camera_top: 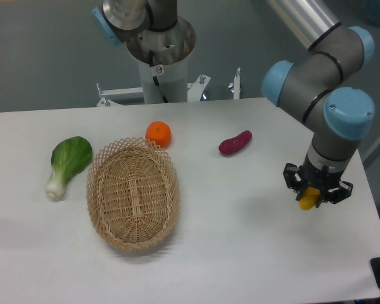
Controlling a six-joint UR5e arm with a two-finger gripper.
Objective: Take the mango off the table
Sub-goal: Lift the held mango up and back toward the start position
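Mango (308, 199) held clamped in the gripper (316, 192), right of the basket (133, 196).
The grip should be kept firm and the lift kept vertical above the table (240, 253).

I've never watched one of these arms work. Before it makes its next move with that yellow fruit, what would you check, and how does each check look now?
1. Mango sits between the gripper fingers: ok, yellow end shows below them.
2. Grip is firm: cannot tell, most of the fruit is hidden.
3. Mango is clear of the table: ok, it is held well above it.
4. Purple eggplant is apart from the gripper: ok.
5. Wicker basket, orange and bok choy lie far from the arm: ok.
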